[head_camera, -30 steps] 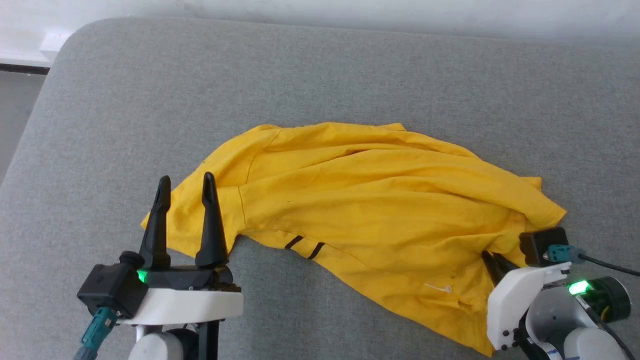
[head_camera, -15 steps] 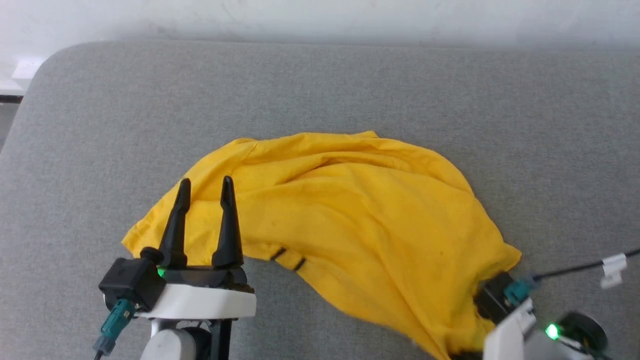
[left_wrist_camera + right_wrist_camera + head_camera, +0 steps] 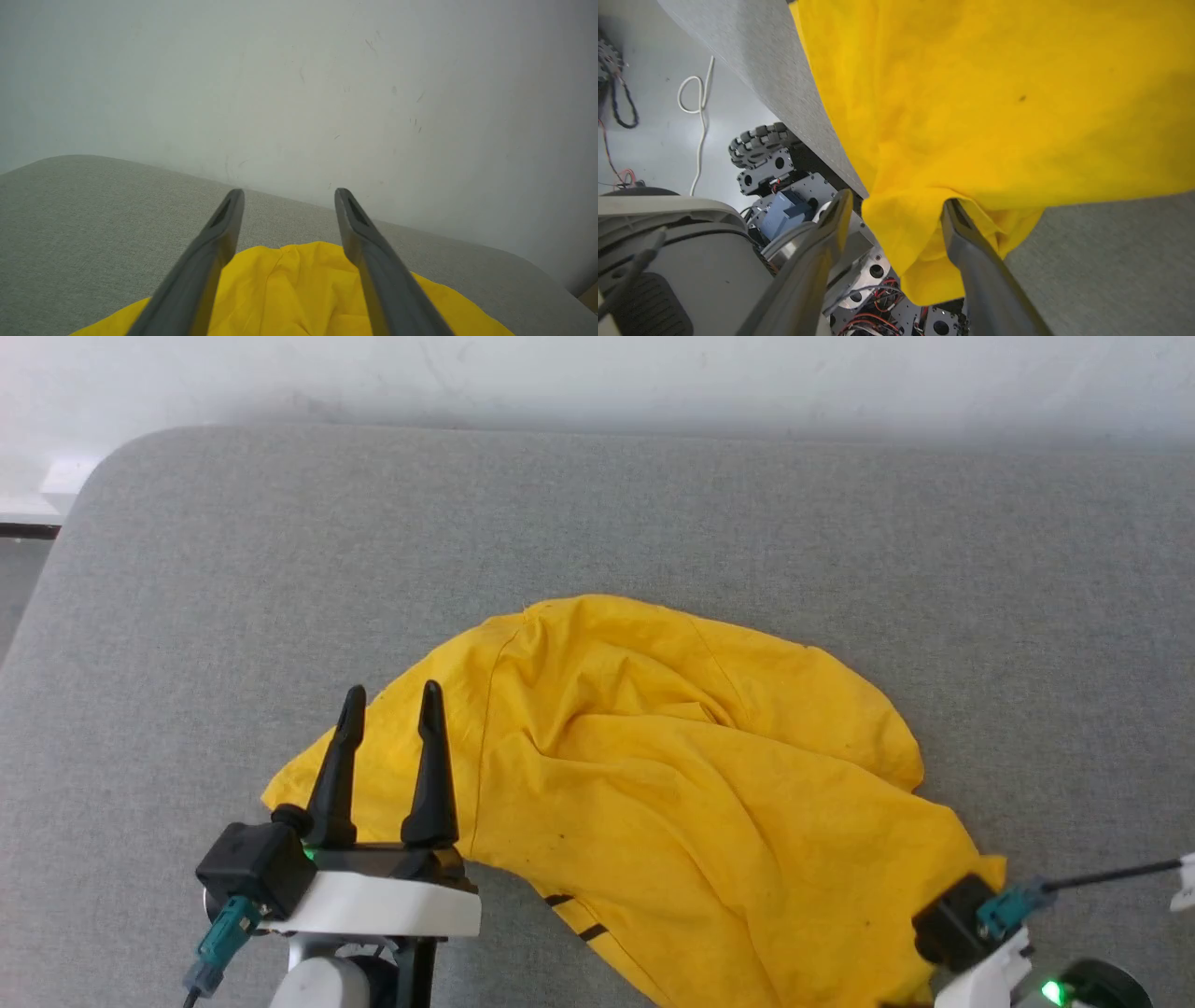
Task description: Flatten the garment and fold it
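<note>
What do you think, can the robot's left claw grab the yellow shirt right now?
Probably yes. The left gripper is open and hovers over the left end of the garment, with nothing between them. It would likely only need to dip down and close on the cloth.

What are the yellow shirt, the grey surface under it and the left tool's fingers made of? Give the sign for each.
Garment: thin soft knit, probably cotton, matte; it creases softly and hangs limp over the edge.
Grey surface: woven, heathered upholstery cloth, matte; fine speckled grain, rounded corner.
Left tool fingers: dark matte plastic or rubber; cannot tell which.
</note>
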You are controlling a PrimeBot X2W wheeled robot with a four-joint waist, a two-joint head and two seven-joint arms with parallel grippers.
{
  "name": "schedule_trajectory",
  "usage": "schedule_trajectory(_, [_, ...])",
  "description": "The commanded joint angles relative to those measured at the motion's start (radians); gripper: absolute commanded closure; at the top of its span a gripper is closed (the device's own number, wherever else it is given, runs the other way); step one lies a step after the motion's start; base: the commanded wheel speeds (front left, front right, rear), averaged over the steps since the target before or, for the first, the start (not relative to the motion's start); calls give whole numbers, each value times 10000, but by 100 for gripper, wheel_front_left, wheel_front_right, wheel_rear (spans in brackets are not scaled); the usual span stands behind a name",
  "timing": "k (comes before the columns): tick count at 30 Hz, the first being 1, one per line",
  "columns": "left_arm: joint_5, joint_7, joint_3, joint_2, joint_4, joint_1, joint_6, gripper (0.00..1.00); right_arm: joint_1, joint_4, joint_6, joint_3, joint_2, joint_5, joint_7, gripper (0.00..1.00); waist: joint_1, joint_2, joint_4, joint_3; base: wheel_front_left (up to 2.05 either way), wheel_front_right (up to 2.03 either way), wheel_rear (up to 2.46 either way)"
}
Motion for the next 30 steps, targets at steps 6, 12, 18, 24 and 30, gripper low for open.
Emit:
schedule_trajectory(6, [-17,-47,34,-26,-22,156,-105,0,-1443,-787,-9,-1260,926,154,-1329,0,1,-1,98,-102,0,0,0])
schedule_trajectory(12, [-48,-47,-6,-26,-109,49,-98,0,-2341,425,-9,-1662,35,-2241,-3019,0,1,-1,220,170,0,0,0])
schedule_trajectory(18, [-65,-47,66,-26,-168,-121,-55,0,-1970,2030,-9,-1027,-47,-2160,-3538,0,1,-1,307,434,0,0,0])
schedule_trajectory(24, [-5,-47,84,-26,-184,-226,-45,0,-2181,3278,-9,-52,56,-2161,-4333,0,1,-1,246,599,0,0,0])
schedule_trajectory(30, [27,-47,37,-26,-142,-361,-60,0,-2623,3635,-9,431,-93,-1689,-4343,100,1,-1,109,635,0,0,0])
